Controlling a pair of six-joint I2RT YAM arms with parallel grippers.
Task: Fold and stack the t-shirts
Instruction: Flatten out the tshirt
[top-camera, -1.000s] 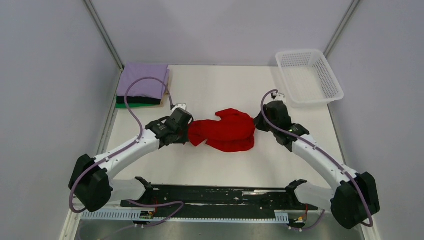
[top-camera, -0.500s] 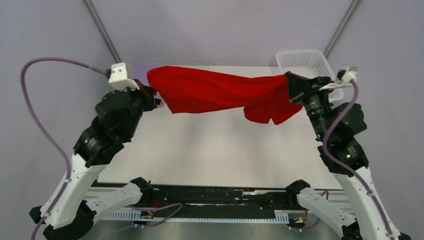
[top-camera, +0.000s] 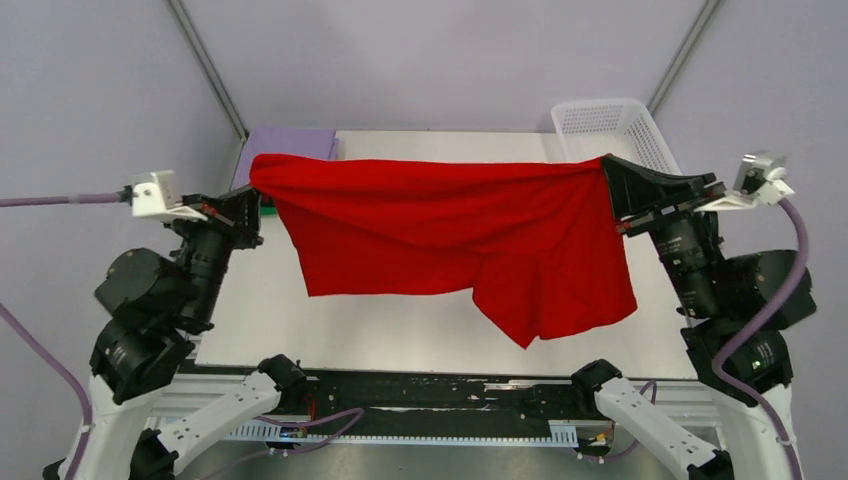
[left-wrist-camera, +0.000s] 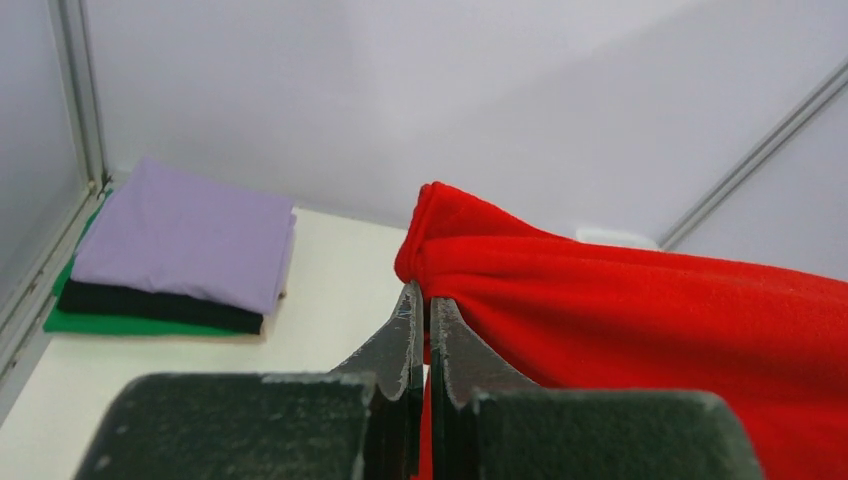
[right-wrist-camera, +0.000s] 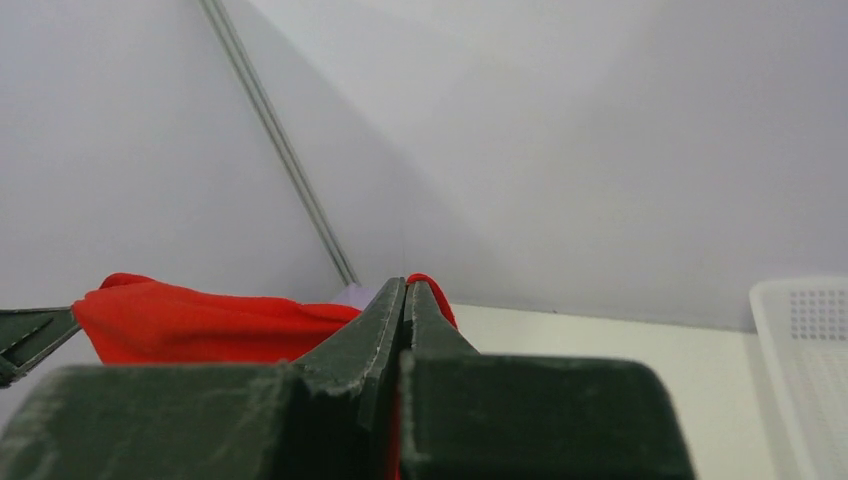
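The red t-shirt (top-camera: 450, 235) hangs spread out in the air between both arms, high above the table, its lower right part drooping lowest. My left gripper (top-camera: 252, 192) is shut on its left top corner; red cloth (left-wrist-camera: 620, 320) bunches past my pinched tips (left-wrist-camera: 421, 290). My right gripper (top-camera: 606, 170) is shut on the right top corner; a sliver of red cloth (right-wrist-camera: 200, 320) shows at my closed tips (right-wrist-camera: 405, 290). A folded stack, lavender tee (left-wrist-camera: 185, 235) on black (left-wrist-camera: 160, 308) on green (left-wrist-camera: 110, 324), lies at the back left (top-camera: 293, 142).
A white mesh basket (top-camera: 605, 118) stands at the back right and shows in the right wrist view (right-wrist-camera: 805, 340). The hanging shirt hides much of the table (top-camera: 400, 315). Grey walls and metal frame posts close in the sides and back.
Both arms have lifted the red shirt from a heap on the table, then moved apart and toward the camera. It now hangs stretched wide and unfurled.
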